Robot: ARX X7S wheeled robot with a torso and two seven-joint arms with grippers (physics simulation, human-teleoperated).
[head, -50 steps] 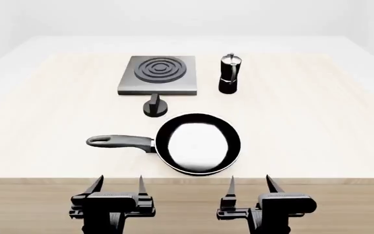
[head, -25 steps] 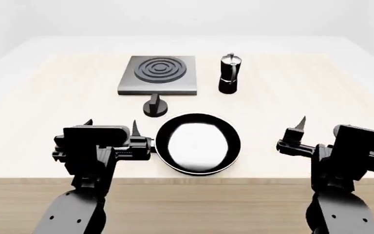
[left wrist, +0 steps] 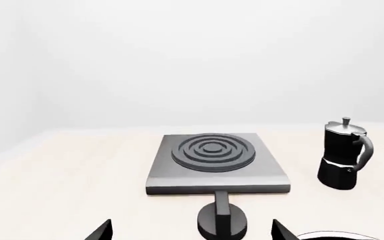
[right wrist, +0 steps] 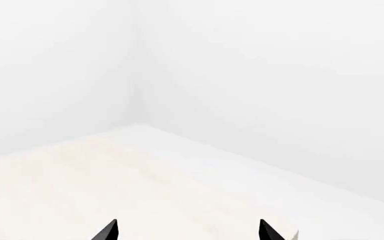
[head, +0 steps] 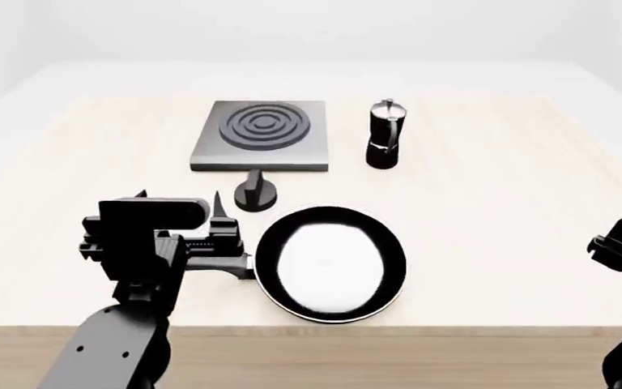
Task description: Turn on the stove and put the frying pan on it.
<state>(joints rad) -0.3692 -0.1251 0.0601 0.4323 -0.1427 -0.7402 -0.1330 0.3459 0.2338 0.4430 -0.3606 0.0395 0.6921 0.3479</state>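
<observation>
The left gripper, fingers apart, hovers at lower left over the frying pan handle, facing the knob below the stove. Risk: descending, it could nudge the pan. The right gripper also gapes.

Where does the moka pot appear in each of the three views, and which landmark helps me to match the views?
Head view: the moka pot stands upright on the table, at the right of the stove, apart from it.
Left wrist view: it shows at the picture's right side, again beside the stove.
Right wrist view: not in it; only bare table and walls.
Shared landmark: the stove's ringed burner, seen in head and left wrist views.
</observation>
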